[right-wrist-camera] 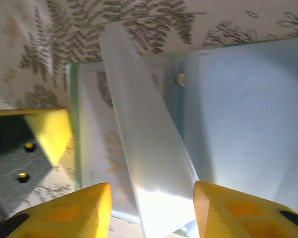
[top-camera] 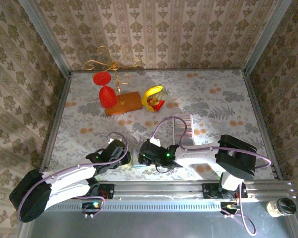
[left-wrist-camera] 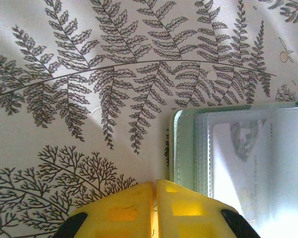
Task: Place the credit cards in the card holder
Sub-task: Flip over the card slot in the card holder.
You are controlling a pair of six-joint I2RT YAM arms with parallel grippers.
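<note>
Surface: the desk wears a pale cloth printed with ferns and flowers.
Room: damask-papered walls close it in at 9, 12 and 3 o'clock.
Open room: open cloth runs from 12 to 3 o'clock; ornaments on a wooden base stand at 11.
Card holder: the card holder lies open at 6 o'clock, near the front edge.
Credit cards: a card marked VIP is in the card holder; a white slatted rack lies just 3 o'clock of centre.
Left: the left end effector has its fingers together beside the holder's green edge.
Right: the right end effector has its fingers apart, with a frosted pale flap between them.
</note>
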